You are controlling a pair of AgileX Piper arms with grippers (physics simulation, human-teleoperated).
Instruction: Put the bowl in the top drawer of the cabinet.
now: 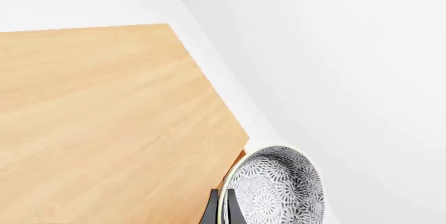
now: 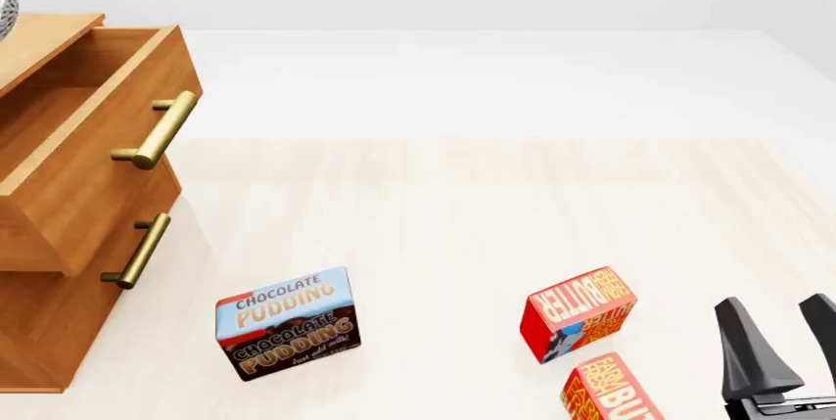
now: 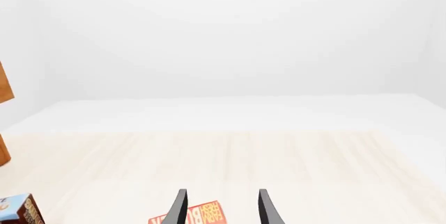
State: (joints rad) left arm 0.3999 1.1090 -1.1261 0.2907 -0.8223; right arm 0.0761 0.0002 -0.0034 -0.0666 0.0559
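Observation:
The bowl, white-grey with a dark floral pattern, hangs tilted beside the cabinet's top in the left wrist view. My left gripper is shut on the bowl's rim, one dark finger on each side. The front view shows only a sliver of the bowl at the upper left edge, above the cabinet. The top drawer stands pulled out, its inside bare, brass handle in front. My right gripper is open near the table's front right, holding nothing.
The lower drawer is closed. A chocolate pudding box stands in front of the cabinet. Two red butter boxes lie left of my right gripper; one butter box shows between its fingers.

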